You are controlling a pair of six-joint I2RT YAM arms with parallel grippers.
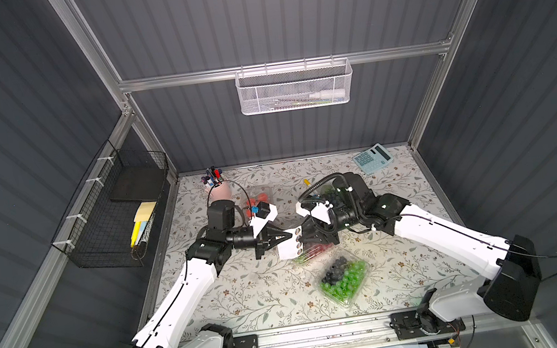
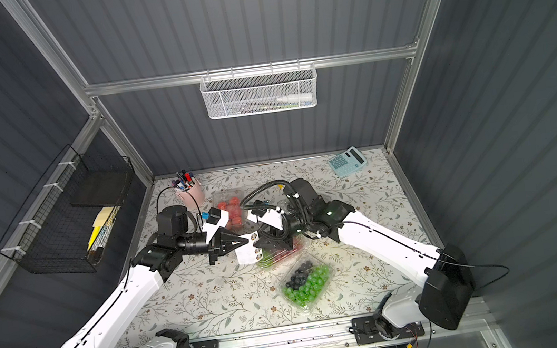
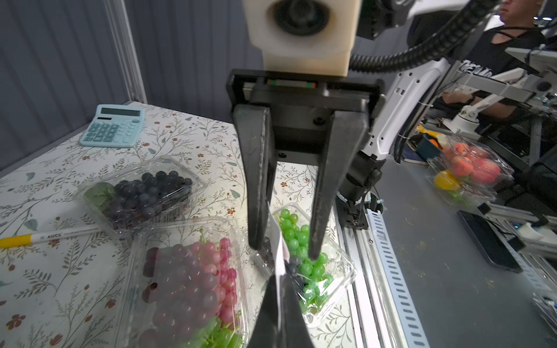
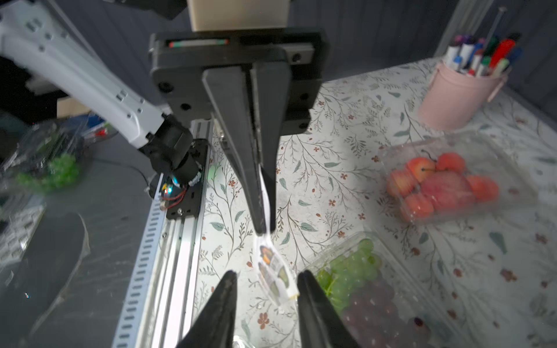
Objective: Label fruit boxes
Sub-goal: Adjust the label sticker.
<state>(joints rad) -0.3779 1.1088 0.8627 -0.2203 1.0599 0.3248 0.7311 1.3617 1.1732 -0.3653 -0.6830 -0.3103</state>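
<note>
Left pincer point(image 1: 287, 236) clamped on our sticker sheet point(image 1: 288, 249), right pincer point(image 4: 266, 273) jaws apart astride its free end, up near the red-and-green grape box point(image 3: 187, 277); the green-grape-and-dark-berry box point(image 1: 344, 277) lies nearer the arm bases on the bench point(image 1: 248, 294). If we nip backing along with a sticker, the sheet could tear or slide out of the left grip, and nothing gets labelled

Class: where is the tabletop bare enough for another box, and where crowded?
Free: the near table between left arm and green grape box; the far strip between pen cup and calculator. Crowded: centre, left gripper and right gripper meeting at the sticker sheet.
</note>
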